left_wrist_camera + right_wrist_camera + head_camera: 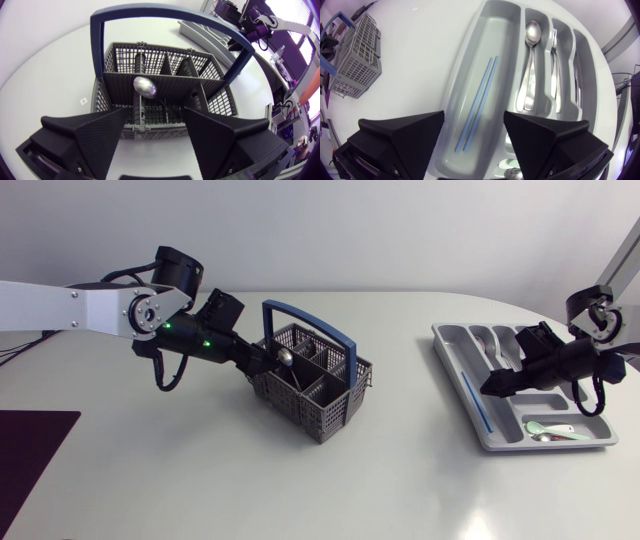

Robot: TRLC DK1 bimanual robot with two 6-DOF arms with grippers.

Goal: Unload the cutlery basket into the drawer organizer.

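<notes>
While the left jaws stand apart before a spoon standing in the basket, the right jaws hang apart above blue chopsticks in the organizer.

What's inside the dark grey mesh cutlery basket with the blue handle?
One silver metal spoon, bowl up, in the compartment nearest the left gripper. Dividers hide the other compartment floors.

Shows a white table with rounded edges, smooth and faintly glossy. Dark purple mat lying flat at its near left edge, partly cut off. Small pale tag stuck on the bare tabletop.
</notes>
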